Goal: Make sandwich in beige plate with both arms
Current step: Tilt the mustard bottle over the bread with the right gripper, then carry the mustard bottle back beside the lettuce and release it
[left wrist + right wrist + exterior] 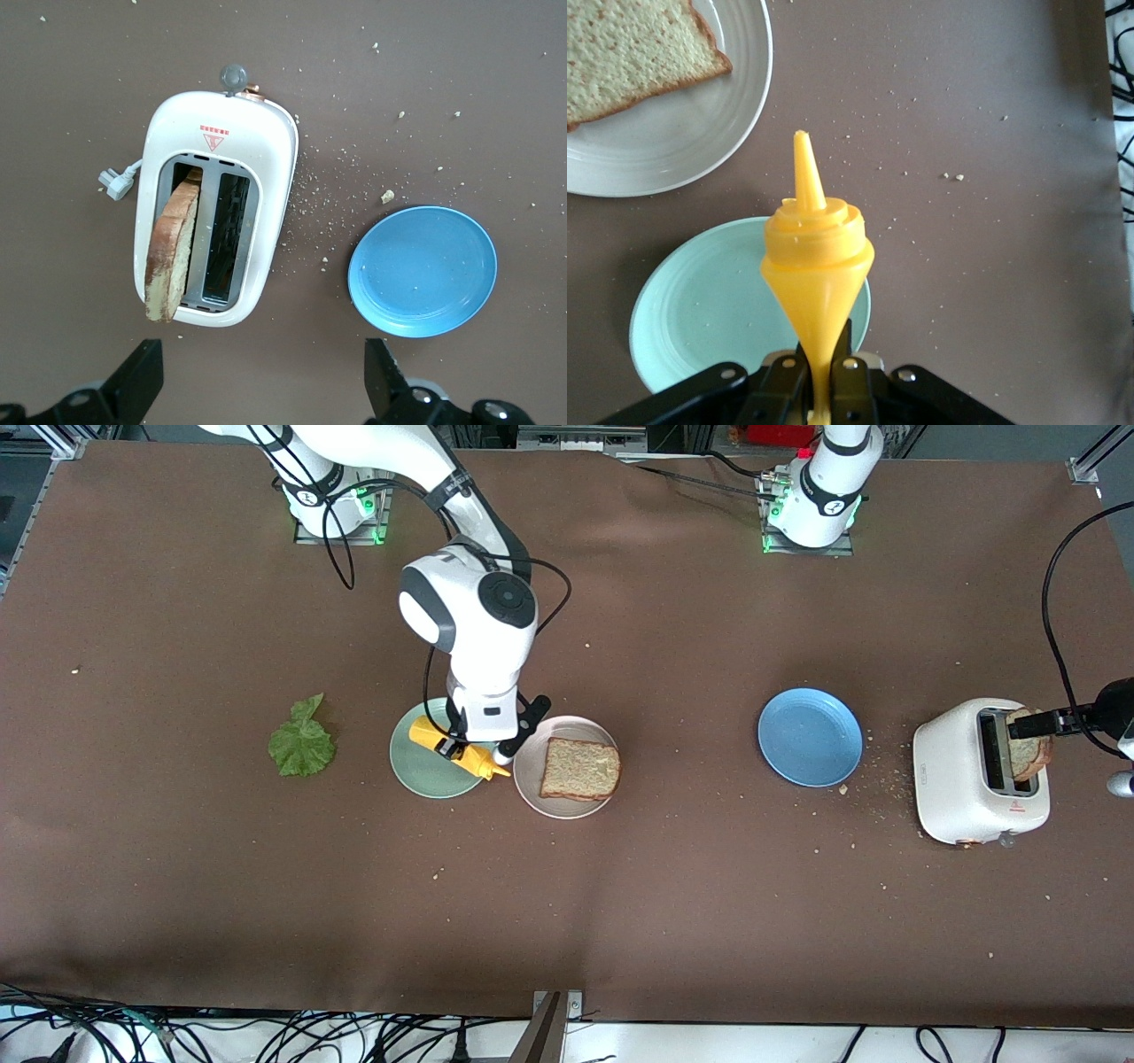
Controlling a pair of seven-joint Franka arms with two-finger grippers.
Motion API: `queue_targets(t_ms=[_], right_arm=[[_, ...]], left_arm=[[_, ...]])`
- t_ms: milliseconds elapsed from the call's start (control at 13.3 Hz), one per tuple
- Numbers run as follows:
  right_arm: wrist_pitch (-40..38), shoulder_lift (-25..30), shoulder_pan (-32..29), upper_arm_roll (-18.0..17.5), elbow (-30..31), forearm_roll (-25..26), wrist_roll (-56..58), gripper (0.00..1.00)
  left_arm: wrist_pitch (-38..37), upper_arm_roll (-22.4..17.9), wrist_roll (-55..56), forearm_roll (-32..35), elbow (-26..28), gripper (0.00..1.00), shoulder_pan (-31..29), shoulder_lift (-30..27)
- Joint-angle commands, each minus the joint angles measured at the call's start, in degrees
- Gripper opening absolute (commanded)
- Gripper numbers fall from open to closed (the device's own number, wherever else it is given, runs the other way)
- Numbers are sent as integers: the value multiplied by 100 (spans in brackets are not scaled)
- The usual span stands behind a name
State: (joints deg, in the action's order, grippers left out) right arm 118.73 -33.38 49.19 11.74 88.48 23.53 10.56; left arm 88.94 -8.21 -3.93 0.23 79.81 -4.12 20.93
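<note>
Your left arm runs off the right edge of the front frame, so only the dark tip of your left gripper (1032,724) shows, up in the air over the white toaster (979,784) at the right. Its wrist view fills that in: two black fingers (133,390) stand wide apart along the bottom edge with nothing between them, and the toaster sits above them in the frame with a slice of toast (171,254) leaning up out of one slot while the other slot is dark. The blue plate (423,270) lies beside the toaster, crumbs between them. Your right gripper (461,748), left of centre in the front frame, is mostly buried under the arm's white wrist; look at the right wrist view and you see its fingers clamped on a yellow squeeze bottle (815,266), nozzle pointing away from the camera, hanging over the mint-green plate (700,319). The beige plate (532,775) sits just beside the green one at centre, carrying one bread slice (580,769); the wrist view cuts both off at its upper left. The lettuce leaf (302,740) shows only from the front, at centre left.
</note>
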Motion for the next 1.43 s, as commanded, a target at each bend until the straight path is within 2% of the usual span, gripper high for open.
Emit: queue_targets(t_ms=[0, 150, 301, 601, 1052, 1353], right_arm=[[-139, -177, 274, 57, -129, 799, -46, 0], [-270, -326, 669, 83, -120, 1109, -63, 0], [-446, -353, 776, 83, -120, 1337, -54, 0], [-421, -91, 741, 109, -120, 1172, 103, 0], [-307, 780, -66, 153, -68, -1162, 1912, 0], [-61, 886, -848, 285, -50, -3446, 3729, 0]], left_arm=[[-87, 3, -47, 188, -62, 100, 78, 25], [-87, 3, -38, 188, -62, 100, 78, 34], [-78, 3, -46, 188, -62, 100, 78, 43], [-87, 3, -38, 188, -71, 100, 95, 34], [-87, 3, -38, 188, -71, 100, 104, 34], [-87, 3, -38, 188, -71, 100, 104, 34]])
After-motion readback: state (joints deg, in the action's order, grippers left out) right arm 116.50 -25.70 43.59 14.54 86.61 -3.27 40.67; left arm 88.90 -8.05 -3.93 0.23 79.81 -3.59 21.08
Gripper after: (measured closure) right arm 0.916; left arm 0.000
